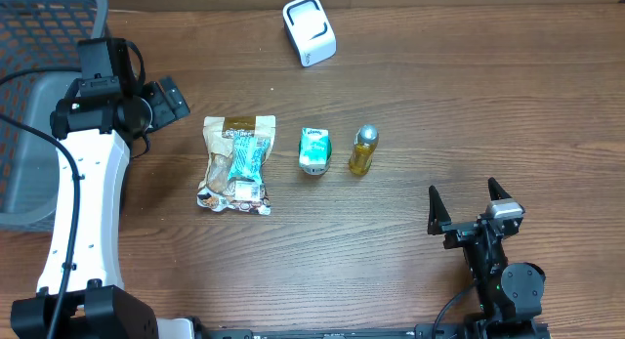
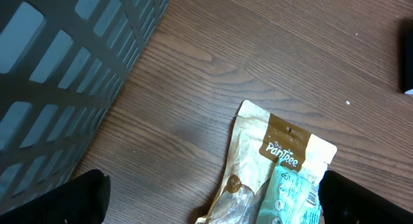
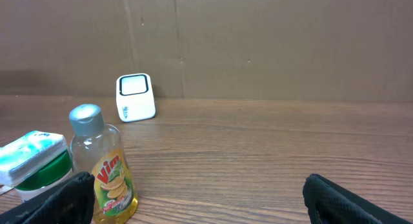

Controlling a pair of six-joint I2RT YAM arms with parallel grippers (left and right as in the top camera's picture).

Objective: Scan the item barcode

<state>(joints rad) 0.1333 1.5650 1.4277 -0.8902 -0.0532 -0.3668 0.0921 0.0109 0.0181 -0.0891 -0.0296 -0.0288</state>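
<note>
Snack bag (image 1: 237,165): the largest item. It lies flat on the table (image 1: 439,105), left of centre. Its long axis runs from the far side to the near side, with the brown sealed top toward the far edge and slightly tilted.
Scanner (image 1: 309,30): a white box near the far edge, well apart from the row of items. Its dark-rimmed face is turned upward.
Bottle (image 1: 363,150): at the right end of the row. It stands upright with its silver cap on top, holds yellow liquid, and its label faces the right arm.
Tub (image 1: 313,149): small, teal and white. It sits between the bag and the bottle, just beside the bottle and not touching it.
Basket (image 1: 39,46): a grey mesh basket at the far left corner, beside the left arm and clear of the items.
Path: bare wood lies between the row and the scanner.
Left gripper (image 1: 176,100): it hangs between the basket and the bag's far left corner. The fingers are spread wide and grasp nothing. Its wrist camera shows the bag's sealed top below and between the fingers (image 2: 71,201).
Right gripper (image 1: 463,194): it is at the near right, well apart from the bottle and pointing toward the far side. Its fingers are spread fully and it is empty, touching nothing.
</note>
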